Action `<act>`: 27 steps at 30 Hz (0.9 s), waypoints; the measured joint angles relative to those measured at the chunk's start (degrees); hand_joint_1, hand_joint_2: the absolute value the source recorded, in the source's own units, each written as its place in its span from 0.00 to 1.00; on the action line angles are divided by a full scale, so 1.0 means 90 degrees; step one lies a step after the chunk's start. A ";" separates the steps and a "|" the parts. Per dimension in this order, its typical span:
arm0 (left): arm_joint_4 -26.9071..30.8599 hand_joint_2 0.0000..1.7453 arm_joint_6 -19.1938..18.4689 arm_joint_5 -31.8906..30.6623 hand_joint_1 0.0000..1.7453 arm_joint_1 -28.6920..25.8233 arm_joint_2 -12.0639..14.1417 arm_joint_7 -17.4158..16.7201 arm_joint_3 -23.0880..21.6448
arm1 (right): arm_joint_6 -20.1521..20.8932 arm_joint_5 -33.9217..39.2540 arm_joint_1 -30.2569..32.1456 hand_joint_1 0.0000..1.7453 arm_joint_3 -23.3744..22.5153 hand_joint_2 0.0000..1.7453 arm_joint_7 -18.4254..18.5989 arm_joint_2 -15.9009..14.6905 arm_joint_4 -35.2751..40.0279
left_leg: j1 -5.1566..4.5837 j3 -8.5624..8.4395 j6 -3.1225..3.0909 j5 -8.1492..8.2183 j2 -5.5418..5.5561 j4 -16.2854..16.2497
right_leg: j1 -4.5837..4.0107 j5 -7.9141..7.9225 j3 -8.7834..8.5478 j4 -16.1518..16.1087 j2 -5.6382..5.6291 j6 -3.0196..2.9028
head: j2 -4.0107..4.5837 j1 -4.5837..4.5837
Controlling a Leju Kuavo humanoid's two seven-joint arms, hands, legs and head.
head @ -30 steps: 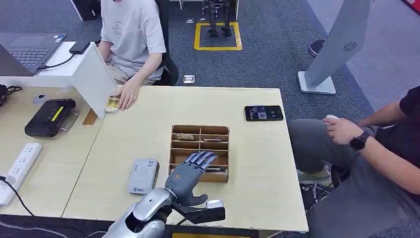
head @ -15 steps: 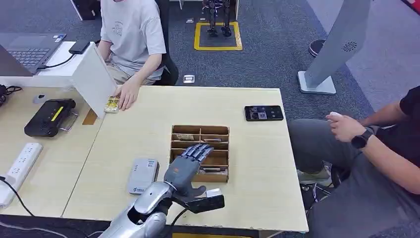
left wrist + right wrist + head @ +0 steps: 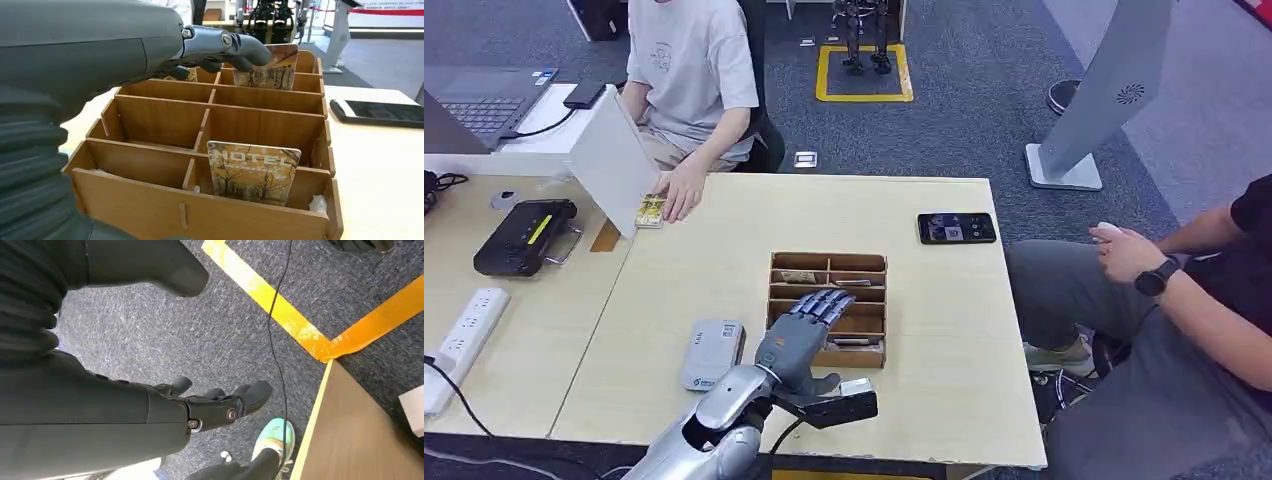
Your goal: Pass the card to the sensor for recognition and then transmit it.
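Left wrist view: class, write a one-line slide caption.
The left hand reaches over a wooden organizer with hotel cards: one card stands nearest.

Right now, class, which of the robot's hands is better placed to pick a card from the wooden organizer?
Left. The left hand hovers over the wooden organizer holding the cards; the right hand hangs beside the table.

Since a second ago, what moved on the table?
The left robot hand moved forward a little away from the robot, staying open above the brown wooden compartment box. The seated person's hand shifted slightly. The grey card sensor, black phone and hotel card stayed put.
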State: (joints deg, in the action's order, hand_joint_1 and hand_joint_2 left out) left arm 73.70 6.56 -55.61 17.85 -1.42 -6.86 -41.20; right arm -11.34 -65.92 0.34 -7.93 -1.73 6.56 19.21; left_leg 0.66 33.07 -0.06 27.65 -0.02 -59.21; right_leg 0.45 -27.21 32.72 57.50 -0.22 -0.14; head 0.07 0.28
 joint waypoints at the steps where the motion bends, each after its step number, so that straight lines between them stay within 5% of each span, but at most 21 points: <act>1: 0.0000 1.00 0.0000 0.0005 0.00 0.0000 -0.0002 0.0012 0.0000 | 0.0015 0.0012 0.0000 0.00 0.0024 1.00 0.0000 0.0000 0.0007 | 0.0000 0.0000 0.0000 0.0000 0.0000 0.0000 | 0.0000 0.0000 0.0000 0.0000 0.0000 0.0000 | 0.0000 0.0000; 27: 0.0012 1.00 -0.0248 0.0670 0.00 -0.0047 -0.0153 0.0321 -0.0002 | -0.0080 0.0544 0.0008 0.00 0.0549 1.00 0.0041 -0.0002 0.0012 | 0.0000 0.0000 0.0000 0.0000 0.0000 0.0000 | 0.0000 0.0000 0.0000 0.0000 0.0000 0.0000 | 0.0000 0.0000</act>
State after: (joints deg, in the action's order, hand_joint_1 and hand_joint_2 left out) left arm 73.81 4.33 -49.57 17.43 -2.80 -3.98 -41.22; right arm -12.07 -61.03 0.41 -3.00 -1.36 6.54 19.32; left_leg 0.65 33.07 -0.06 27.65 -0.03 -59.21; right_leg 0.45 -27.21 32.72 57.50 -0.23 -0.14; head 0.07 0.28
